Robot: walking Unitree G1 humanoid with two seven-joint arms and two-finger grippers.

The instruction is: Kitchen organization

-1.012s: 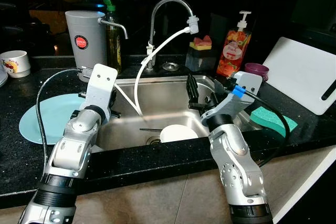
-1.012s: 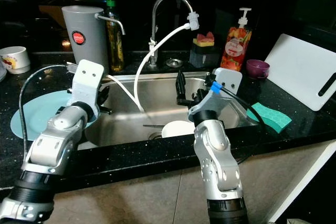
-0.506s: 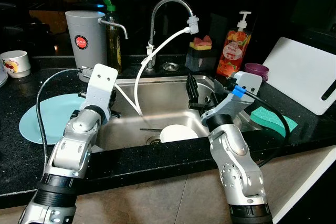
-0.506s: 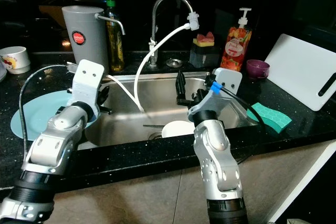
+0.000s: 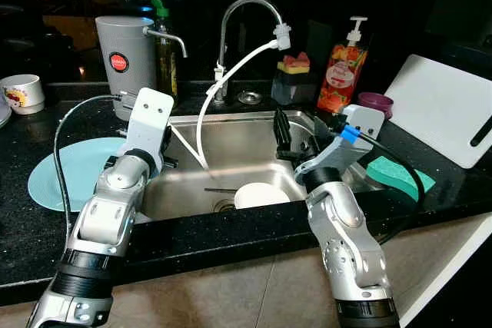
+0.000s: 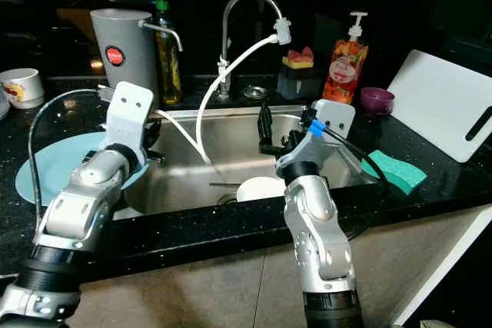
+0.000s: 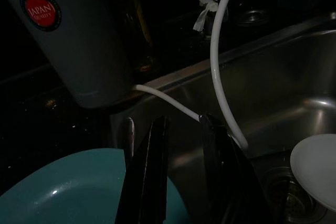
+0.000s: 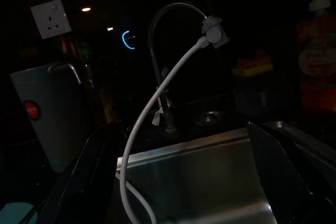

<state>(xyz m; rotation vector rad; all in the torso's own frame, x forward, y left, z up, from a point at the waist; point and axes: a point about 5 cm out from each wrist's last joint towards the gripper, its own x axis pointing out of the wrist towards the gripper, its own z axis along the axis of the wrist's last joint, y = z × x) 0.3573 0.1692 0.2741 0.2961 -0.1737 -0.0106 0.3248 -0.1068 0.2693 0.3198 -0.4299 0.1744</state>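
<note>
Over the sink, right hand spread, empty.

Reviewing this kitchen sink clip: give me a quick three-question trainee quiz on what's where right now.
1. True or false: the white bowl sits inside the sink.
2. Which lies on the counter left of the sink: A) green sponge, B) teal plate, C) white cutting board?
3. Fill in: a white hose hangs from the ___ into the sink.

Key:
1. True.
2. B, the teal plate; the green sponge and white cutting board lie to the right.
3. The faucet.
</note>
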